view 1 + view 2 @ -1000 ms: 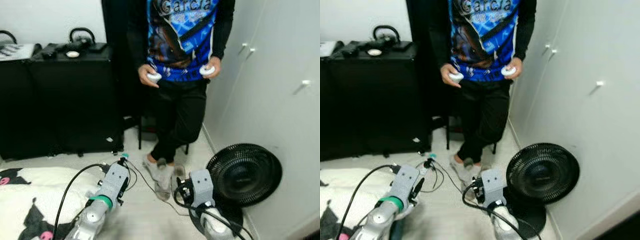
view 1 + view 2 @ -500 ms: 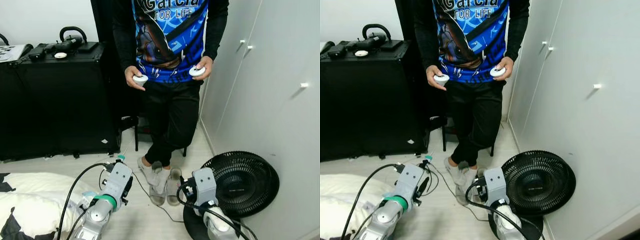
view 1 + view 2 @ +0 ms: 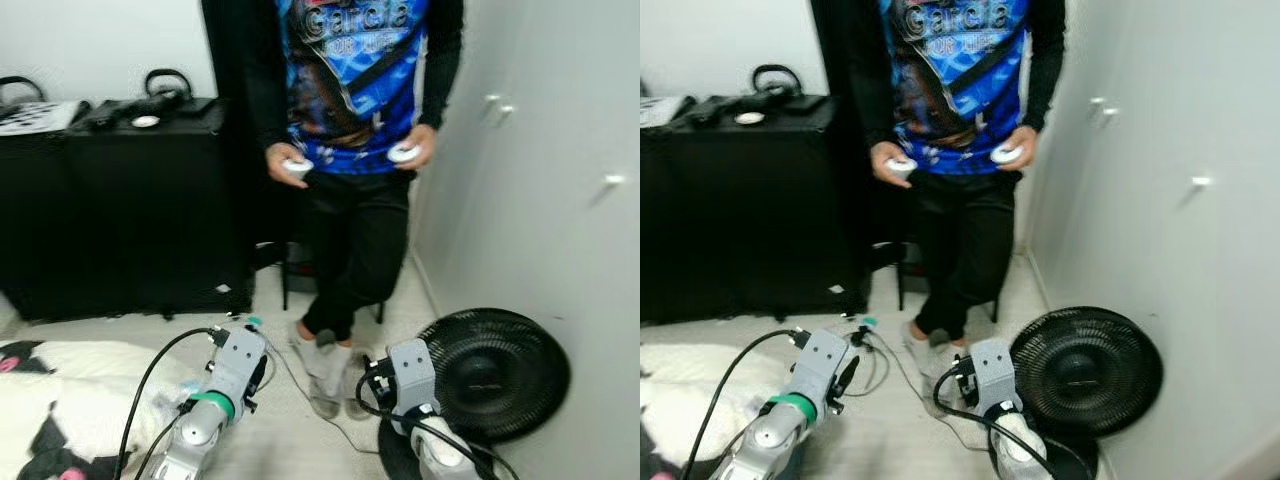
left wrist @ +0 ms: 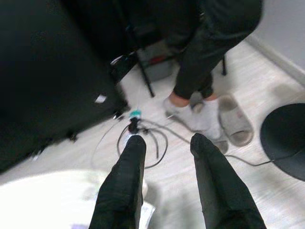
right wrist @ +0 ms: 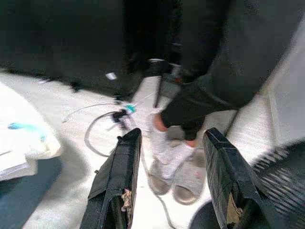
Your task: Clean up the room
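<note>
Here, left hand (image 4: pixel 164 143) and right hand (image 5: pixel 171 140) spread, empty, above floor (image 4: pixel 190 191).

Person (image 3: pixel 355 150) cut off above the chest by the frame edge. Fan (image 3: pixel 495 375) base partly hidden behind the right arm. Small items on the black case (image 3: pixel 140 200) too blurred to identify.

- The floor (image 3: pixel 300 430) is pale, like light wood or vinyl.
- A white wardrobe (image 3: pixel 540 200) with small knobs stands on the right side.
- The back wall (image 3: pixel 100 40) is white.
- A black cabinet (image 3: pixel 130 210) stands against this wall; some dark things lie on its top.
- A black fan (image 3: pixel 1085 370) stands on the floor near the wardrobe.
- A white blanket (image 3: pixel 70 390) with black and pink figures lies at the lower left.
- Cables (image 4: pixel 147 138) lie in loops on the floor.
- The light is even and soft.
</note>
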Controlling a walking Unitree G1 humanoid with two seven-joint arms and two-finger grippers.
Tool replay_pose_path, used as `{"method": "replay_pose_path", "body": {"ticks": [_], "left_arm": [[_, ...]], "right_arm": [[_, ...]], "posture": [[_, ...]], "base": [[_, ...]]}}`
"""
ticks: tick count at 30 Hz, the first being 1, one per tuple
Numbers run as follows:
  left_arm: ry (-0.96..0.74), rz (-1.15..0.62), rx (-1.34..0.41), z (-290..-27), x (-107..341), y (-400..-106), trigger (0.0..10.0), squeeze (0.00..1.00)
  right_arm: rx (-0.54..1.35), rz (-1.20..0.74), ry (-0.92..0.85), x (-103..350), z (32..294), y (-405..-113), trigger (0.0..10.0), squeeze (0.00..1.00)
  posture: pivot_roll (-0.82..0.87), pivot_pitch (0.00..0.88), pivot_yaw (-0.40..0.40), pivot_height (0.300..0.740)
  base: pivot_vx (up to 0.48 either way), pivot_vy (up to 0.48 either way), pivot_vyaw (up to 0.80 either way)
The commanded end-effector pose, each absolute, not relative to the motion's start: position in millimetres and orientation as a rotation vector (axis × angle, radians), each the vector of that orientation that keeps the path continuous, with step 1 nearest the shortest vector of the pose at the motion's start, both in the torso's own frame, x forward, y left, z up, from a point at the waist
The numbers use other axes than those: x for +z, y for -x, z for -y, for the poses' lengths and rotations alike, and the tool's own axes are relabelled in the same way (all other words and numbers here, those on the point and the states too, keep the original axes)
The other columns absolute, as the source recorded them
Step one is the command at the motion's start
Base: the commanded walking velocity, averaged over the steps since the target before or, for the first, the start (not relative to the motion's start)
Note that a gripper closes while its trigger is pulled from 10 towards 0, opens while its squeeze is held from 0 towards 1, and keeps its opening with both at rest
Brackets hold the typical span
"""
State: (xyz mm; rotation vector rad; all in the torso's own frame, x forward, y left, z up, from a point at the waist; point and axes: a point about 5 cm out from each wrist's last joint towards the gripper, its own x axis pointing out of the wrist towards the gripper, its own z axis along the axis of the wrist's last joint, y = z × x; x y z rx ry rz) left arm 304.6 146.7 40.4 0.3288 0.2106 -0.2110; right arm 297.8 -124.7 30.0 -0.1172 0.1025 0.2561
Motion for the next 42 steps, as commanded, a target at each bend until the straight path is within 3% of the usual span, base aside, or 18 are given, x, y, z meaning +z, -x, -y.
{"method": "replay_pose_path", "body": {"ticks": [1,42], "left_arm": [[-0.327,-0.236,-0.216,-147.2,35.8,-301.9,10.0,0.0],[-0.33,-0.238,-0.228,-144.4,35.4,-301.0,10.0,0.0]], "right_arm": [[0.277,-0.128,0.125,25.4,121.6,-294.9,10.0,0.0],[0.318,-0.132,0.167,22.6,119.0,-291.2,10.0,0.0]], "posture": [[-0.09,0.0,0.074,0.74],[-0.09,0.0,0.072,0.74]], "base": [[0.0,0.0,0.77],[0.0,0.0,0.75]]}}
